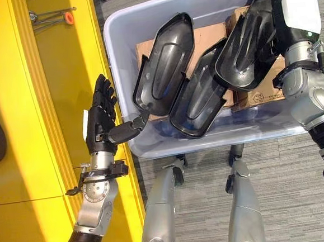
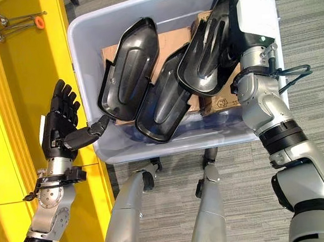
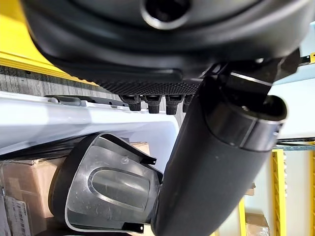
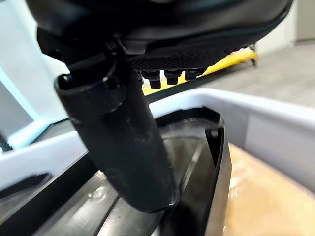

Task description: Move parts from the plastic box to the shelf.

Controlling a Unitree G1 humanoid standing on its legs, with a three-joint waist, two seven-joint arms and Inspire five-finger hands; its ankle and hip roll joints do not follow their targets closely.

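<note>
1. Black plastic parts, three long moulded shells, lie in the pale grey plastic box (image 1: 117,57), which stands beside the yellow shelf (image 1: 15,110).
2. Left shell (image 1: 166,62) leans against the box's left side, hollow side up, its lower tip near the front left corner.
3. Middle shell (image 1: 197,98) lies slanted just beside it, overlapping the cardboard boxes (image 1: 211,36) underneath.
4. Right shell (image 1: 246,44) is tilted up at the box's far right corner, resting over the upper end of the middle shell.
5. Right hand (image 2: 249,13), with a white cover on its back, reaches into that far right corner; its thumb (image 4: 123,142) is by the inner face of the right shell while the fingers (image 4: 167,76) are open and straight, so it is not clamped on that part.
6. Left hand (image 1: 100,117) hovers over the shelf edge beside the box, fingers (image 1: 103,92) straight and spread apart, thumb (image 1: 126,129) pointing toward the left shell's lower tip, close to it; whether they touch I cannot tell.
7. Thin metal tool with an orange piece (image 1: 53,17) lies at the shelf's far end.
</note>
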